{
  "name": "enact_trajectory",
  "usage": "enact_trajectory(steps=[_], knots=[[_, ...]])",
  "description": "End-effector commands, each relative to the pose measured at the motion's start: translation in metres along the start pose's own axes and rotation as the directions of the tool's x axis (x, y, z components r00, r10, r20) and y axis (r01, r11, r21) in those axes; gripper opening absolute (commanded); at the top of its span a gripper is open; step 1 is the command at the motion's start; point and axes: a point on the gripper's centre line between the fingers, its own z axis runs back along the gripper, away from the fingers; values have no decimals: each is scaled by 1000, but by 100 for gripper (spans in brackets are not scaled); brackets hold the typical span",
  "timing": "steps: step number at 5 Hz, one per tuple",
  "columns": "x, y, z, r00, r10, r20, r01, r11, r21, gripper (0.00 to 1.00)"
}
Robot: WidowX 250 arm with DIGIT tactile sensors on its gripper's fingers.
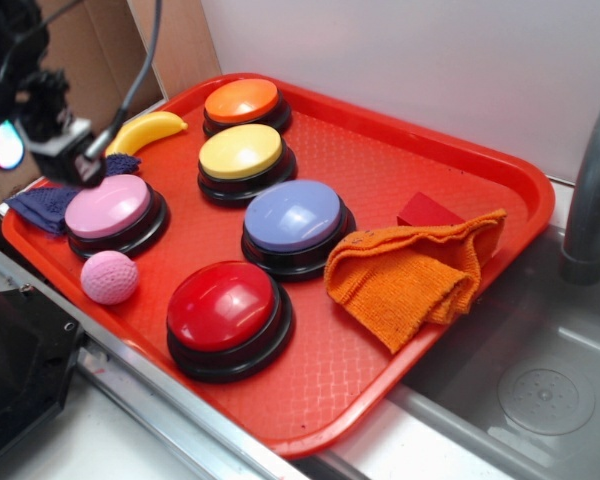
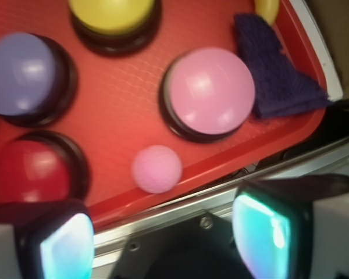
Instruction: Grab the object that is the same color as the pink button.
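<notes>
Light: bright and even, soft glare spots on the dome tops ahead of my pincer [image 2: 163,238].
Shadows: faint, short.
Wrist view: blurred throughout; my fingertips [image 2: 67,244] glow cyan, out of focus.
Exterior view: sharper, slightly grainy.

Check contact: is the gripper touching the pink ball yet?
Apart. In the wrist view the gripper is open, its fingertips at the bottom edge, with red tray and metal rim showing between them and the pink ball.

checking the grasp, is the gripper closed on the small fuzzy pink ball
No, the small fuzzy pink ball lies free on the red tray, ahead of the open gripper.
</notes>
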Motion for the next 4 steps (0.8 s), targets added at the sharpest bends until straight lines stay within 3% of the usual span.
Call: enact_trajectory(steps=[1,3,4], knots=[[1,18,-42,997,44,58,-49,996,80,100],[0,14,-73,996,58,73,-65,993,98,100],[-6,11,-78,998,33,52,-38,995,89,100]])
